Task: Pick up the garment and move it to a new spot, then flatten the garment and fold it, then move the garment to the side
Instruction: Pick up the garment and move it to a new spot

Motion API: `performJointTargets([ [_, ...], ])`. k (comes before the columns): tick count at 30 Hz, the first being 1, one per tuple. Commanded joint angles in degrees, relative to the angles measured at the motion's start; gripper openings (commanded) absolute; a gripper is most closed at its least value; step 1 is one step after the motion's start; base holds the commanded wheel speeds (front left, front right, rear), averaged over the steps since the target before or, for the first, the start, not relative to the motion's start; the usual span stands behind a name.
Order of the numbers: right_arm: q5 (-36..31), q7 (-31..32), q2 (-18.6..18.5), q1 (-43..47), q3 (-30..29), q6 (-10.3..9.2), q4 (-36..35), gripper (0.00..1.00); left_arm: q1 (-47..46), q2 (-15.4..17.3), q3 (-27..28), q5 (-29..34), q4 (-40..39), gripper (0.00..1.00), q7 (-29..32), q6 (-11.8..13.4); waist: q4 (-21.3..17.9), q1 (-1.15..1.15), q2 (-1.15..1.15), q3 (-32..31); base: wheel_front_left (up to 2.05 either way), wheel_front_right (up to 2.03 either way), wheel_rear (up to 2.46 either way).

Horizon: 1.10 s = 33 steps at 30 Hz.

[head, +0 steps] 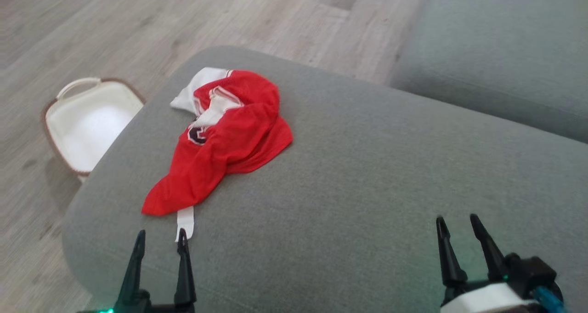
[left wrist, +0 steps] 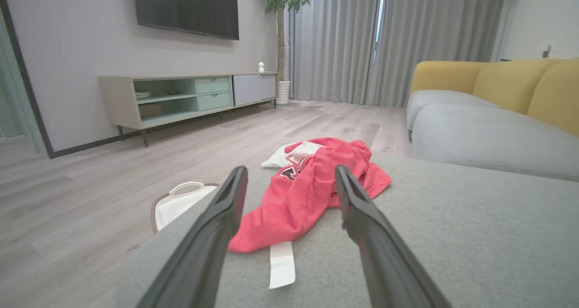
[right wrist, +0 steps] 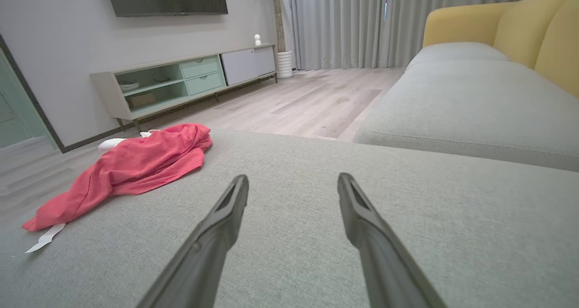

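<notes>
A crumpled red-and-white jersey [head: 225, 138] lies near the left edge of a grey ottoman [head: 367, 175], beside a white basket [head: 87, 124] on pale wood flooring [head: 115, 23]. Left end effector [head: 161, 239] and right end effector [head: 457, 225] hover spread, empty.

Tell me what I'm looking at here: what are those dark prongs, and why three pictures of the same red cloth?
The prongs are the fingers of a two-armed wheeled robot. One picture comes from a camera on its head, looking down; there the left gripper sits at lower left and the right gripper at lower right. The other two come from cameras on each wrist, looking along that arm's own fingers. All three show one crumpled red-and-white garment lying on a grey fabric cushion, with a white strip poking out near the left gripper. A white basket with a brown rim stands on the wooden floor beside it. Both grippers are open and hold nothing.
</notes>
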Motion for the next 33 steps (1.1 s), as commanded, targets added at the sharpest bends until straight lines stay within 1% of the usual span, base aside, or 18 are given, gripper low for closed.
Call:
performJointTargets([
  [1,-0.19,-0.79,-0.41,-3.73,1.34,-0.05,-1.46,1.0,-1.84,-0.34,2.05,-0.33,-2.18,1.0,-0.29,0.46,0.82,0.0,0.0,0.93,0.0,0.0,0.0],
  [7,-0.81,-0.79,-0.41,-3.91,1.62,-0.05,-1.02,1.0,-2.1,-0.34,3.34,-0.4,-3.4,1.0,-0.29,0.92,1.71,0.0,0.0,2.12,0.0,0.0,0.0],
  [9,-1.14,-0.79,-0.41,-3.54,1.27,-0.05,-1.37,1.0,-3.35,0.1,3.93,0.03,-3.87,1.0,-0.29,0.58,2.13,0.0,0.0,2.72,0.0,0.0,0.0],
  [10,-1.73,-0.79,-0.41,-3.01,0.77,-0.05,-2.11,1.0,-5.43,1.26,4.94,0.28,-4.39,1.0,-0.29,-0.02,2.34,0.0,0.0,4.02,0.0,0.0,0.0],
  [12,-2.84,-0.79,-0.73,-3.19,0.39,-0.05,-3.06,1.0,-8.65,2.5,6.23,0.21,-5.17,1.0,-0.29,-0.59,2.02,0.0,0.0,6.66,0.0,0.0,0.0],
  [15,-4.1,-0.79,-2.82,-3.97,0.04,-0.05,-4.24,1.0,-15.72,4.63,7.52,0.17,-5.51,1.0,-0.29,-2.05,1.82,0.0,0.0,11.33,0.0,0.0,0.0],
  [17,-4.63,-0.79,-4.62,-4.51,-0.18,-0.05,-4.84,1.0,-21.18,5.79,7.91,-0.49,-3.87,1.0,-0.29,-3.49,1.8,0.0,0.0,14.17,0.0,0.0,0.0],
  [19,-5.12,-0.79,-6.56,-5.16,-0.1,-0.05,-5.4,1.0,-27.12,6.97,7.73,-1.2,-0.74,1.0,0.43,-5.25,1.66,0.0,0.0,16.6,0.0,0.0,0.0],
  [21,-5.38,-0.79,-8.43,-5.86,0.18,-0.05,-5.79,1.0,-33.52,7.97,7.49,-1.94,2.64,1.0,2.5,-6.82,1.21,0.0,0.0,18.67,0.0,0.0,0.0],
  [24,-5.33,-0.79,-10.92,-7.09,0.61,-0.05,-6.48,1.0,-43.01,9.22,7.24,-3.51,9.19,1.0,8.06,-9.11,0.09,0.0,0.0,21.2,0.0,0.0,0.0],
  [26,-5.12,-0.79,-12.29,-7.65,0.68,-0.05,-7.18,1.0,-48.86,9.73,7.05,-4.13,13.88,1.0,11.85,-9.76,-0.66,0.0,0.0,22.62,0.0,0.0,0.0],
  [31,-4.84,-0.77,-15.44,-8.23,0.21,-0.05,-8.97,1.0,-59.55,9.84,5.83,-7.79,28.01,1.0,22.5,-12.36,-2.46,0.0,0.0,25.76,0.0,0.0,0.0],
  [33,-4.66,-0.56,-16.47,-8.44,-0.03,-0.05,-9.89,1.0,-62.77,9.45,5.68,-10.3,33.33,1.0,25.29,-13.19,-3.15,0.0,0.0,27.12,0.0,0.0,0.0],
])
